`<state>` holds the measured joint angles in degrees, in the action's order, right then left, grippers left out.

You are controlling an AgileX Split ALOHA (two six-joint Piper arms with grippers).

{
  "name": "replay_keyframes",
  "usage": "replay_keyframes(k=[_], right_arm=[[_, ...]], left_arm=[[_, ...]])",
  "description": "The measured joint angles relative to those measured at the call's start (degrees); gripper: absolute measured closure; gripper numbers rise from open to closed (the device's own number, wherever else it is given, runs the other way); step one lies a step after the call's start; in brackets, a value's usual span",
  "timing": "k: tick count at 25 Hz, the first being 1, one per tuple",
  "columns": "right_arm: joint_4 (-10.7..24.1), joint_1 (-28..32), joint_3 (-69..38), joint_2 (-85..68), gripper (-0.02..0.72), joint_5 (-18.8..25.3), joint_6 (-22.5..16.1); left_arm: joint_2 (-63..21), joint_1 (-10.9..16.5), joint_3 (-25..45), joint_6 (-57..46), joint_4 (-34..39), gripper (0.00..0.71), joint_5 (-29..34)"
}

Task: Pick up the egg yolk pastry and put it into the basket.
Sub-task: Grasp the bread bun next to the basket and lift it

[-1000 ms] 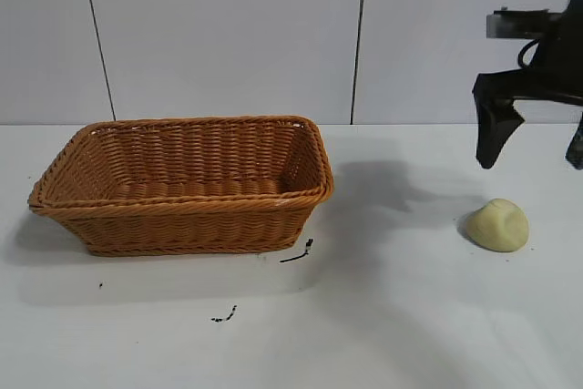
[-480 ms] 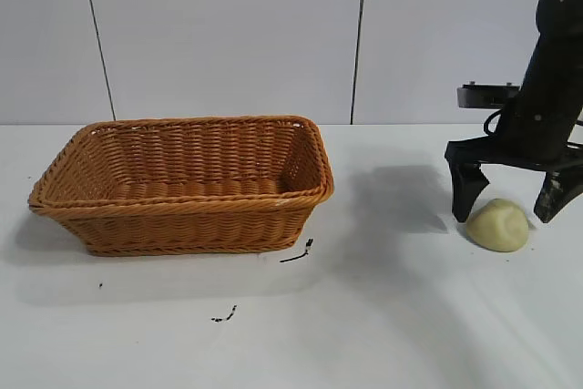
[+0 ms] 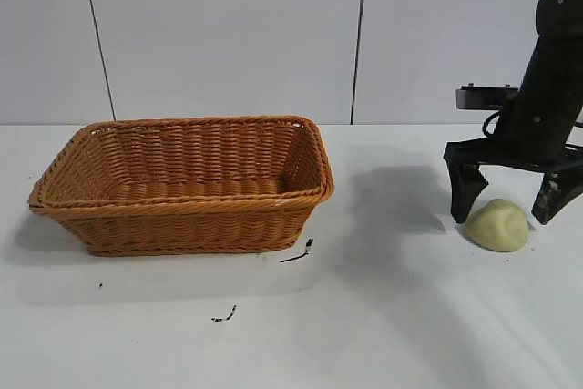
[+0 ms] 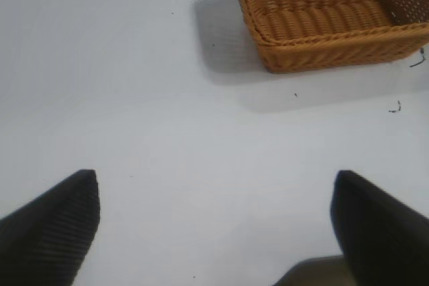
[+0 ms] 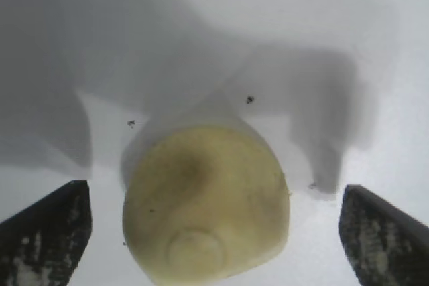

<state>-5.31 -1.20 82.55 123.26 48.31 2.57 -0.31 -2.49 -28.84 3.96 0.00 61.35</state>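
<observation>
Exterior view: right hand (image 3: 508,204) spread wide astride the egg yolk pastry (image 3: 498,224) — grasp step; next, pinch, lift, carry left to the basket (image 3: 182,211).

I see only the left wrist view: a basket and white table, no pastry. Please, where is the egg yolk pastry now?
Observer: The egg yolk pastry lies on the table, far to the right of the basket in the exterior view.
Operator: Is the right gripper near it?
Observer: Yes, the right gripper is low over it, one finger on each side.
Operator: Has it closed on the pastry?
Observer: No. In the right wrist view the fingers stand wide apart, with table visible between each finger and the pastry.
Operator: Anything inside the basket?
Observer: Nothing that the exterior view shows.
</observation>
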Motion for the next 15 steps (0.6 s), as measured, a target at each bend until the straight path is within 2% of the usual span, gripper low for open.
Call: replay_keyframes(k=[7,15], right_arm=[[1.1,-3.0,0.0,0.0,0.010,-0.4,0.0],[4.1,-3.1,0.0,0.0,0.010,-0.7,-1.1]], left_arm=[[0.0,0.0,0.0,0.0,0.0,0.014,0.0],[0.0,0.0,0.0,0.0,0.0,0.014,0.0]])
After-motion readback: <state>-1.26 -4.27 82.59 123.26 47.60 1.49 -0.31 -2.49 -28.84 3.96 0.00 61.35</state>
